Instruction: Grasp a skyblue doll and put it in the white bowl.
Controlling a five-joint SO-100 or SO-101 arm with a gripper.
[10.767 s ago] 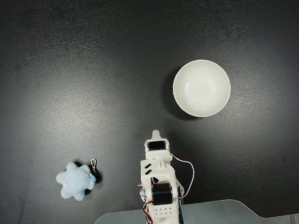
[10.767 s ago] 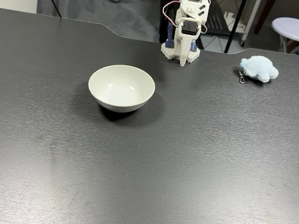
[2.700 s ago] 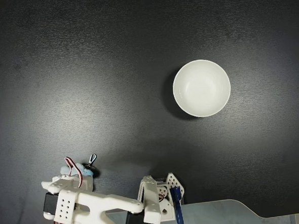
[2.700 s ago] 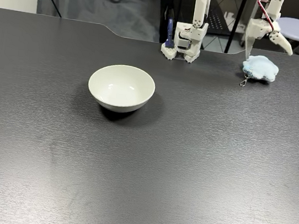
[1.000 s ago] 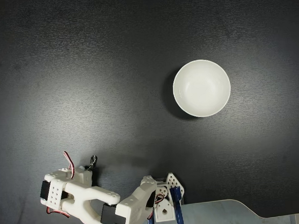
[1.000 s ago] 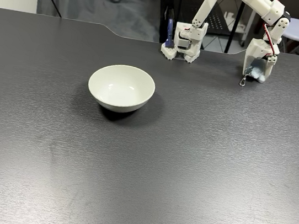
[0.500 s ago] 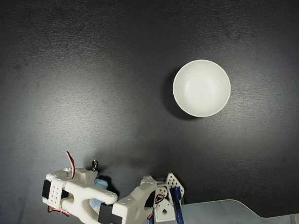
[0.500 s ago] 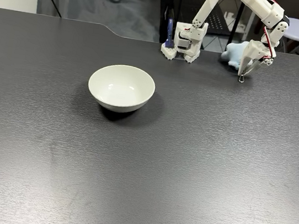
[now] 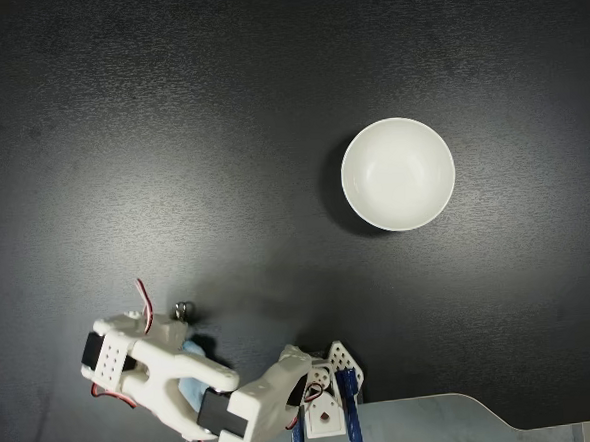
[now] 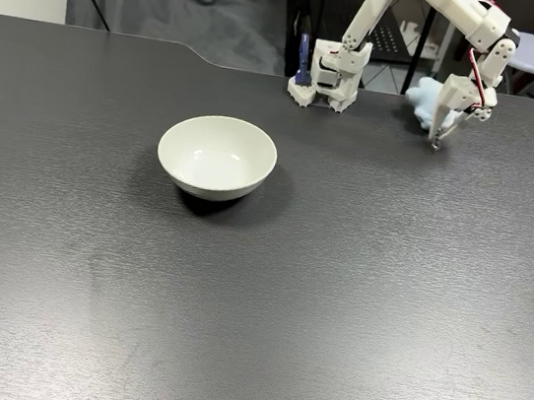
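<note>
On the dark counter [image 10: 228,334] the grasp looks done and the carry is left: the jaws [image 10: 441,125], closed on the skyblue doll [image 10: 424,96], hold it just above the counter's far edge near the arm's base, well apart from the empty white bowl [image 10: 217,156] mid-counter.

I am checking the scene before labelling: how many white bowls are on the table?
1. The white bowl stands empty on the dark table, right of centre in the fixed view from above, left of centre in the other.
</note>
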